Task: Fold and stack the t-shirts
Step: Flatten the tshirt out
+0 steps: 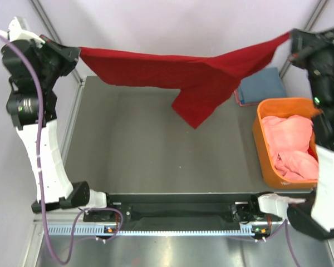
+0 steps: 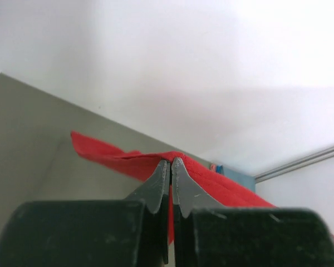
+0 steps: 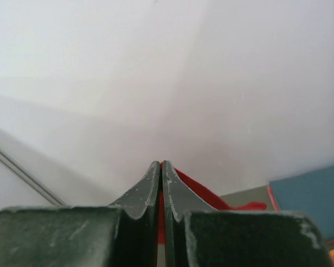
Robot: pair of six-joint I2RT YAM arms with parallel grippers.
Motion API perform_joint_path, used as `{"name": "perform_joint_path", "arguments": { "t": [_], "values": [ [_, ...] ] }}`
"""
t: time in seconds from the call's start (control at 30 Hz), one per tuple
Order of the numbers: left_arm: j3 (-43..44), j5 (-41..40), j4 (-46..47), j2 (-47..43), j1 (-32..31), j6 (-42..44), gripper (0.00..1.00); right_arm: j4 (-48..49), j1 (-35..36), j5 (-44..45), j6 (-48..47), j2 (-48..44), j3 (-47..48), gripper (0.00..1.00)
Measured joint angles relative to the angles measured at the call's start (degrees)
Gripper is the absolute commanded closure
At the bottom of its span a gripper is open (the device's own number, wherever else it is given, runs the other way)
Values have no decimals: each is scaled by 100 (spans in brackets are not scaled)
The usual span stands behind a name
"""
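We see the deep red t-shirt [image 1: 178,72] stretched in the air between the two arms, above the far edge of the bench [image 1: 145,161]. The left arm [image 1: 42,150] is raised at the far left, and its jaws are pressed together on one end of the cloth. In the left wrist view the fingertips [image 2: 161,179] meet with red fabric [image 2: 211,181] caught between them. The right arm [image 1: 328,189] is raised at the far right, and its jaws pinch the other end in the same way. The right wrist view shows its fingertips [image 3: 151,181] closed on a strip of red [image 3: 195,186]. The shirt sags along its span, and a loose flap hangs down right of centre; we cannot tell whether it touches the bench. The blue t-shirt [image 1: 261,86] lies flat at the far right corner. Just nearer than it stands the orange tub [image 1: 265,150], with the salmon-pink t-shirt [image 1: 292,144] crumpled inside.
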Motion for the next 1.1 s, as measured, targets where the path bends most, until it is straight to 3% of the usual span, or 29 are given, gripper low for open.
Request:
{"name": "perform_joint_path", "arguments": {
  "t": [0.23, 0.5, 0.77, 0.97, 1.03, 1.1],
  "values": [
    [409, -155, -149, -671, 0, -98, 100, -151, 0, 367, 7, -1226, -46, 100],
    [728, -146, -341, -1193, 0, -149, 100, -551, 0, 380, 26, -1716, 133, 100],
    [-101, 133, -323, -1213, 2, -133, 100, -590, 0, 199, 46, -1644, -341, 100],
    [-1102, 153, -133, -590, 0, 33, 100, -109, 0, -142, 61, -767, -981, 100],
    [-1108, 92, 83, -33, 2, 127, 100, -33, 0, -227, 11, 9, -496, 100],
    [-938, 79, 422, 597, 7, 160, 100, 72, 2, -282, -81, 1191, 581, 100]
  ]
}}
